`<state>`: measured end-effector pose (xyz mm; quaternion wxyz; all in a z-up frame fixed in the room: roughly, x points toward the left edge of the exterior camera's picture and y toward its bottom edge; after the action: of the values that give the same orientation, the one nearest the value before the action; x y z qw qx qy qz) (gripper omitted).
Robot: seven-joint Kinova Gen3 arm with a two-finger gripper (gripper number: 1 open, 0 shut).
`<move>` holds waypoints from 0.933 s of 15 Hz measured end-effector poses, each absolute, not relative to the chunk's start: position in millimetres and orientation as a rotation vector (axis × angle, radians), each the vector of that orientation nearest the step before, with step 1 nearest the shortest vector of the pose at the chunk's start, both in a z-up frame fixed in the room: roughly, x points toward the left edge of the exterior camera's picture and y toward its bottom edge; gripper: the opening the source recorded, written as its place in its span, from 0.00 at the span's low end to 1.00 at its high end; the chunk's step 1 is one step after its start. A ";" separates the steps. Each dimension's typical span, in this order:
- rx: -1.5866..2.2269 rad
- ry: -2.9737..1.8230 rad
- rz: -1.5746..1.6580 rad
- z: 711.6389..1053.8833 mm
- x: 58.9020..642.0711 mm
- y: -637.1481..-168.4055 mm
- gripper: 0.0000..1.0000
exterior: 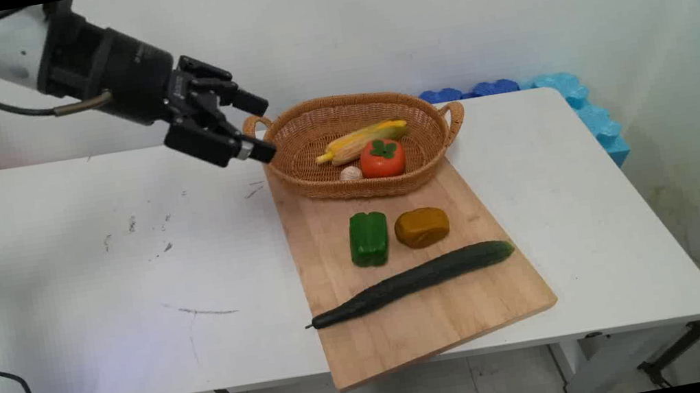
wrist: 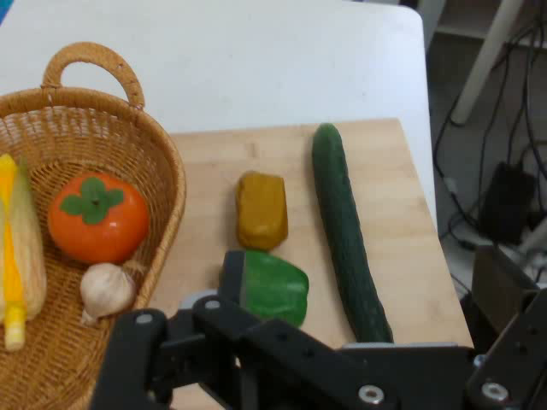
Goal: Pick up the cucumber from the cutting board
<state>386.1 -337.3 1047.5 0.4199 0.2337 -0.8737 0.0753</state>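
fingers [exterior: 254,103] spread wide and holding nothing, the gripper [exterior: 256,127] hangs by the wicker basket's [exterior: 321,187] left handle. inside it lie corn [exterior: 361,141], a persimmon [exterior: 382,158] and garlic [exterior: 351,173]; it sits on the cutting board [exterior: 424,324].

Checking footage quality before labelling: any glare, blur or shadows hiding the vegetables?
Main view: even light, cucumber and green pepper sharp, only soft shadows. Hand view: persimmon and garlic clear; the gripper linkage covers part of the pepper.
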 end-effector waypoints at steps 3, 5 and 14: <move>0.623 -2.170 0.195 1048.3 366.0 -338.2 1.00; 0.644 -2.166 0.195 1047.0 348.2 -336.8 1.00; 0.749 -2.244 0.163 1016.2 267.4 -334.4 1.00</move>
<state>267.4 -334.4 1016.2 0.3757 0.2926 -0.8770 0.0637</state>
